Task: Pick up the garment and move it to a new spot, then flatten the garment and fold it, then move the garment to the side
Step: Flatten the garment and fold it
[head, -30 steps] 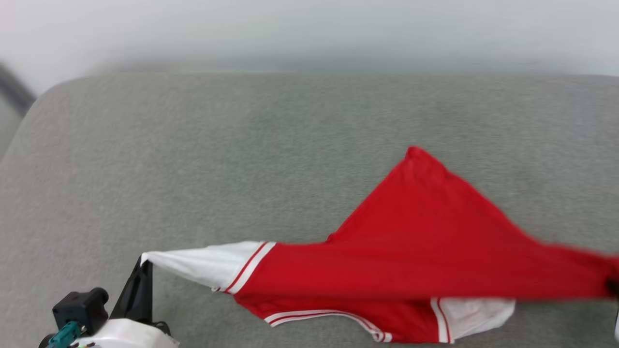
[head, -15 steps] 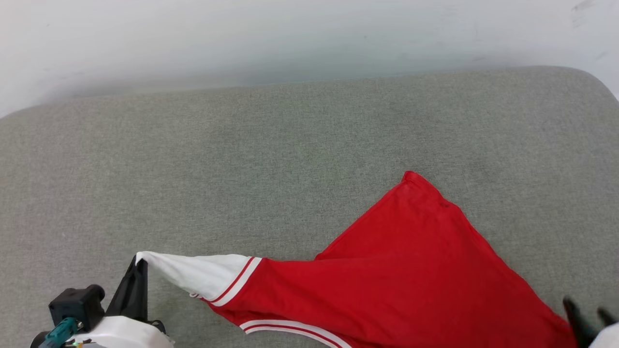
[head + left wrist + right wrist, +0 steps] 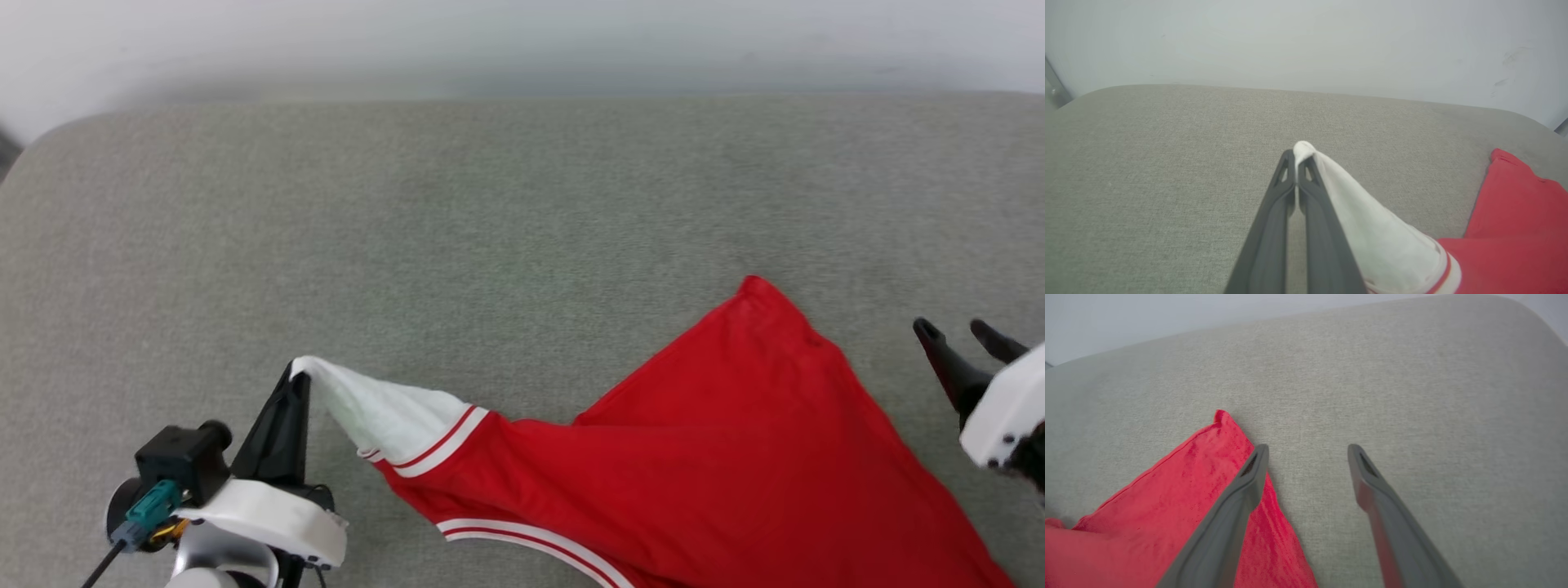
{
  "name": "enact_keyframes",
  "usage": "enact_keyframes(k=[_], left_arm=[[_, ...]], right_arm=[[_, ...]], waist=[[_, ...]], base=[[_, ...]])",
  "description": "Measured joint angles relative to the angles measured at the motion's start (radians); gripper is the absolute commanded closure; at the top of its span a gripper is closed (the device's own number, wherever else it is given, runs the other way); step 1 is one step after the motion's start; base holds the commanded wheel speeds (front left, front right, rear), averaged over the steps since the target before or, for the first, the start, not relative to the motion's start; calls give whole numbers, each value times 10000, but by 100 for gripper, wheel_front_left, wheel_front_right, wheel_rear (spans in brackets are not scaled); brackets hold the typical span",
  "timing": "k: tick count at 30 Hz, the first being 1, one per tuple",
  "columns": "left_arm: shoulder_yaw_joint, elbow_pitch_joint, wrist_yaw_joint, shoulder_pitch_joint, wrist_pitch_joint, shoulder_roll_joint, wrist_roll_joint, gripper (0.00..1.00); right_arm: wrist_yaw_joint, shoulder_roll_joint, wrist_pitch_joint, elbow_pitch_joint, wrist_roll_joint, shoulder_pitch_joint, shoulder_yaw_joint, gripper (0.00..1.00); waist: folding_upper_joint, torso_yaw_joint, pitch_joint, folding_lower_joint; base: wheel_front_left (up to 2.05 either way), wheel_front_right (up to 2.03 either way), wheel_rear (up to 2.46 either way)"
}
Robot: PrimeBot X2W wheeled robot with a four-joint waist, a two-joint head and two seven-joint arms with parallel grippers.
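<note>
Garment — red body lying on the grey surface, 5 o'clock | your left claw, 8 o'clock, clenched on its white sleeve tip (cloth bunched between the fingers) | your right claw, 3 o'clock — released, grasping nothing, near the red edge.

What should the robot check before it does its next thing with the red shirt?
1. Left gripper shut on the tip of the white sleeve: ok.
2. Right gripper open with nothing between its fingers: ok.
3. Right gripper clear of the cloth: cannot tell; in the right wrist view one finger overlaps the red edge.
4. Garment lying flat on the grey cushion: not ok; it is drawn out toward the pinched sleeve.
5. Whole garment in the head view: not ok; its lower part runs off the bottom edge.
6. Which side of the garment faces up: cannot tell.
</note>
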Motion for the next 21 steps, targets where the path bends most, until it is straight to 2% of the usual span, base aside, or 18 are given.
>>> enact_keyframes(k=[5,9,12,21], left_arm=[[-309,190,-217,-555,-301,-272,54,100],[-539,305,-387,-987,-535,-476,77,100],[-654,445,-527,-1252,-650,-604,127,100],[-809,938,-805,-1841,-938,-834,113,100]], right_arm=[[2,-828,2612,255,715,-1386,773,0],[2,-1193,4201,332,546,-2213,1499,0],[2,-1296,4729,489,393,-2727,1973,0],[2,-1329,5325,1438,328,-3638,2911,0]], waist=[[0,532,432,0],[-1,924,899,0],[0,1184,1284,0],[0,1767,2190,0]], base=[[0,0,0],[0,0,0],[0,0,0],[0,0,0]])
